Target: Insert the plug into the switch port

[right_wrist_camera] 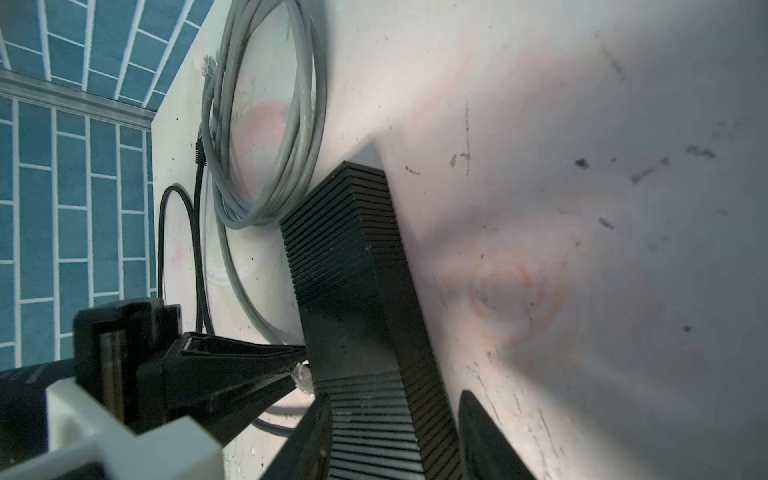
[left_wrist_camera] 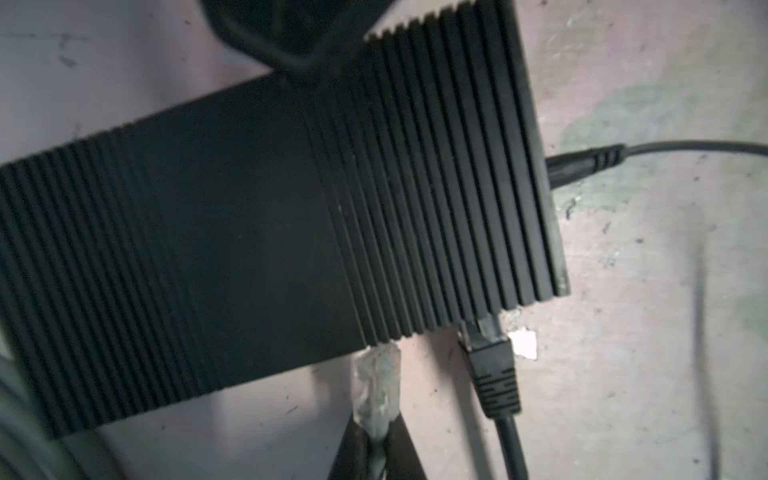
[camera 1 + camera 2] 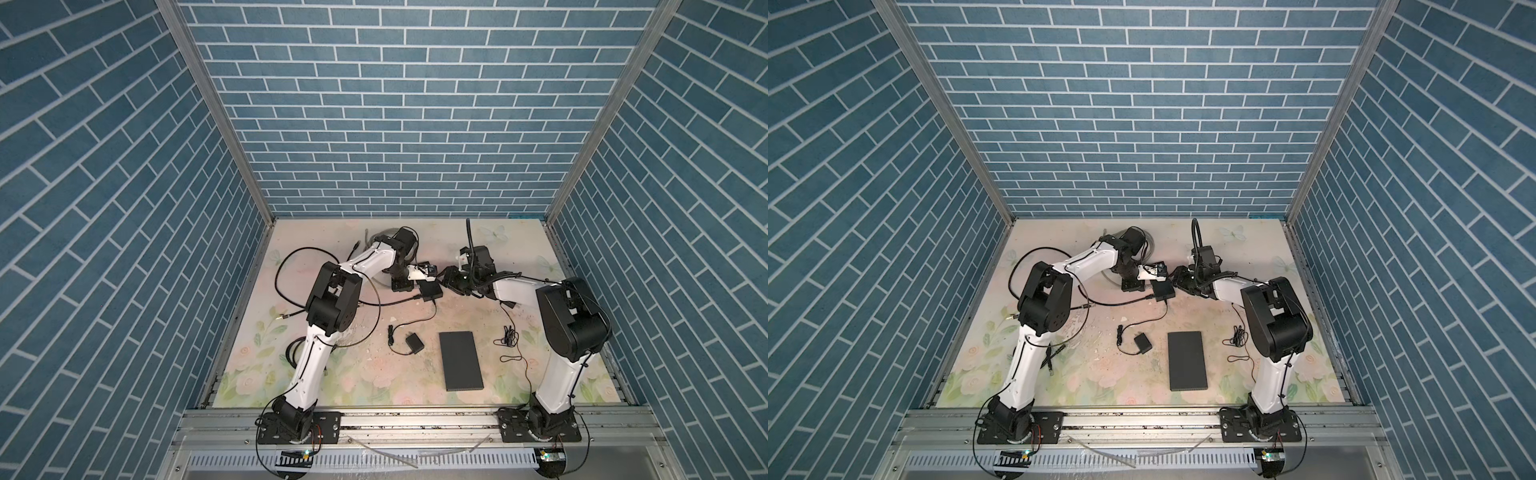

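Floral table (image 3: 353, 374), seen in both top views, with both arms reaching to its far middle. Flat black panel (image 3: 461, 359) lying near the front, well apart from the arms. Grey cable coil (image 1: 266, 124) resting on the table behind the left arm. Ribbed black switch (image 3: 430, 289), between the two grippers.

Right gripper (image 3: 448, 284): its fingers (image 1: 486, 436) stand one on each side of the switch; whether they press on it cannot be told. Left gripper (image 2: 374, 440): clenched on the cable just behind the clear plug (image 2: 376, 374).

Black plug (image 2: 492, 374), seated in a port on the switch edge. The clear plug's tip meets the same edge just beside it; its depth in the port is hidden.
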`<state>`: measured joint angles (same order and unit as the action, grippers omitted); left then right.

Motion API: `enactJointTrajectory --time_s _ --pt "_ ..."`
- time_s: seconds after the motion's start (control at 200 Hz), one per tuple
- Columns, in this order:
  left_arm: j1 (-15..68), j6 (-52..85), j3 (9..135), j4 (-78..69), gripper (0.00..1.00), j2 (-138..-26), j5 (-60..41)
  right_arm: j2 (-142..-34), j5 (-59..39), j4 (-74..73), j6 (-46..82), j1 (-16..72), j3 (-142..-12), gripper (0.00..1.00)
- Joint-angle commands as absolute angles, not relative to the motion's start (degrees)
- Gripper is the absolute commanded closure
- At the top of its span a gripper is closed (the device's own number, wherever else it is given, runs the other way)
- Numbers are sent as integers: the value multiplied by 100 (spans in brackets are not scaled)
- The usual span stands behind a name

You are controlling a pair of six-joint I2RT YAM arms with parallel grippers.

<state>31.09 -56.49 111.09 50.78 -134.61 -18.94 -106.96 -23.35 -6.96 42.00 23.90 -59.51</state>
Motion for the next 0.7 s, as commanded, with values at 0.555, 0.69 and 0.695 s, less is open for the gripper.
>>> enactJointTrajectory --time_s 0.555,0.69,0.695 --pt "3079 -5599 12507 7089 91 -14271 -2049 -10626 -2525 -910 3735 2409 -5772 53" --pt "3008 -5645 12124 6709 90 -13880 -2303 -10429 -2755 -1011 3890 2408 -5654 56" --pt "3007 -5653 12118 6703 90 -13862 -2312 -10422 -2766 -1011 3901 2408 -5653 56"
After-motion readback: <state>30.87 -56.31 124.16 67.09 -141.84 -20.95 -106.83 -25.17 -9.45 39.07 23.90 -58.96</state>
